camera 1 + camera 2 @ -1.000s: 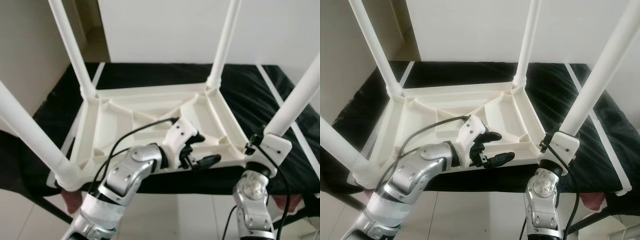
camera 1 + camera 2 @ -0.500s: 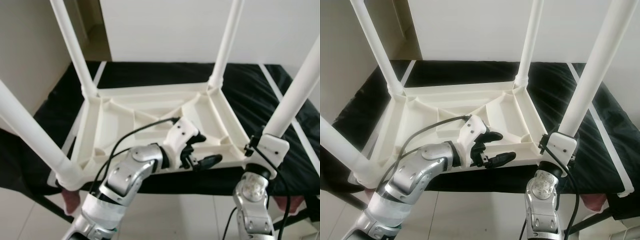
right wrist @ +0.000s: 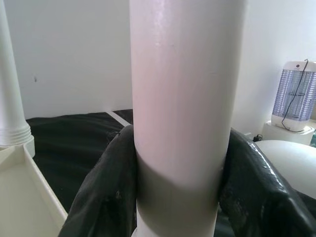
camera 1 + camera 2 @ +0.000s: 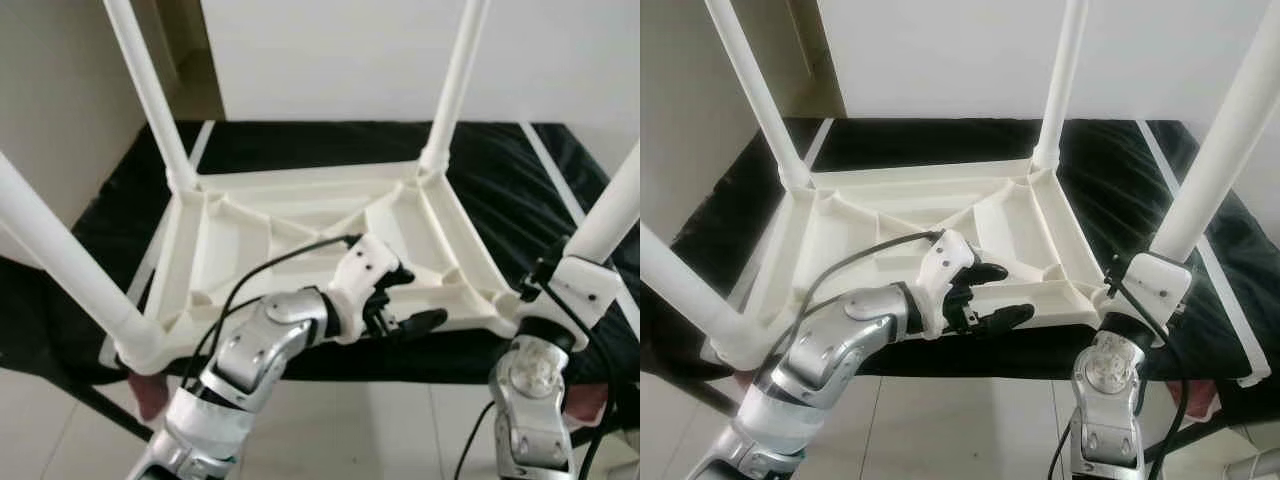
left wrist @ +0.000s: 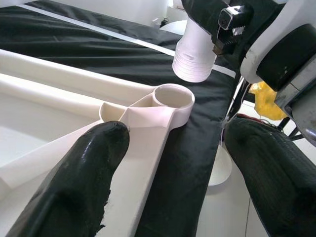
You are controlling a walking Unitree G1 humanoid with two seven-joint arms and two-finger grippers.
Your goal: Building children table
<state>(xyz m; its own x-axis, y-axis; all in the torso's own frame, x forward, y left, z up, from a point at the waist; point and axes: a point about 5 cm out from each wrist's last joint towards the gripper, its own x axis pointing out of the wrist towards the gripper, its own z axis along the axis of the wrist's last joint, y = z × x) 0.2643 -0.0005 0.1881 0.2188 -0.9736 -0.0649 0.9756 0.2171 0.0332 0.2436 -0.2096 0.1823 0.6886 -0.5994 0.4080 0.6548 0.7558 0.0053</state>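
Right claw (image 3: 180, 197) pinching fourth leg (image 3: 185, 98), upright, threaded end just above empty corner socket (image 5: 172, 97); left claw (image 5: 173, 163) spread, straddling frame edge (image 4: 1060, 305) beside it.

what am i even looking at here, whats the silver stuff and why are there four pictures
The silver parts are the two arms of a humanoid robot. Two pictures come from cameras in its head, looking down; the other two come from cameras on each wrist.

On a black-covered surface lies a white children's table, upside down, with three legs already standing up from its corners.

The right gripper has its jaws shut on the fourth leg, holding it just above the empty corner socket.

The left gripper is open, its fingers hovering either side of the table's near edge.
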